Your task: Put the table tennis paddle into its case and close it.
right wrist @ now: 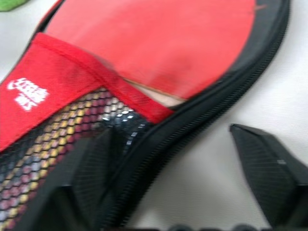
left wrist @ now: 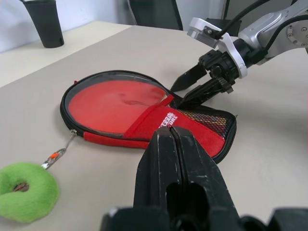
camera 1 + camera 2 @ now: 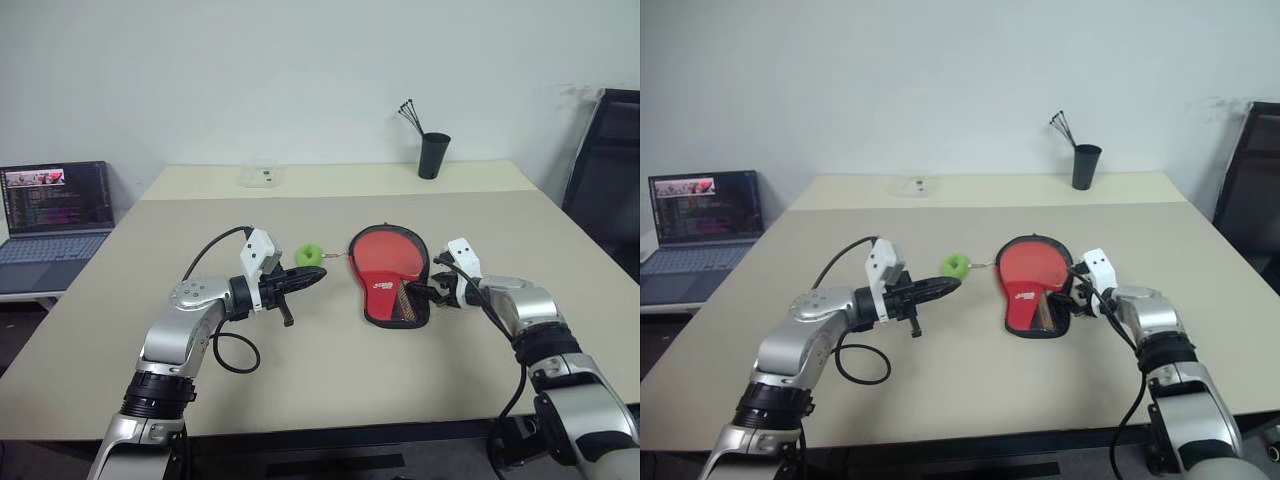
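The red case (image 3: 383, 291) lies unzipped on the table, and its black zipper edge (image 1: 202, 110) runs around the rim. Inside lies the table tennis paddle (image 3: 386, 253), red face up, with its handle tucked under the mesh pocket (image 2: 207, 118). My right gripper (image 3: 429, 292) is open at the case's right side near the handle end. One finger (image 1: 91, 163) rests over the mesh and the other finger (image 1: 262, 163) is on the table, so the zipper edge runs between them. My left gripper (image 3: 318, 274) is shut and empty, hovering just short of the green ring tag (image 3: 310, 255), which is tethered to the case's left side.
A black cup (image 3: 433, 155) holding pens stands at the back of the table, with a small clear box (image 3: 262, 177) to its left. An open laptop (image 3: 55, 210) sits on a side surface at far left. A black chair (image 3: 610, 170) stands at the right.
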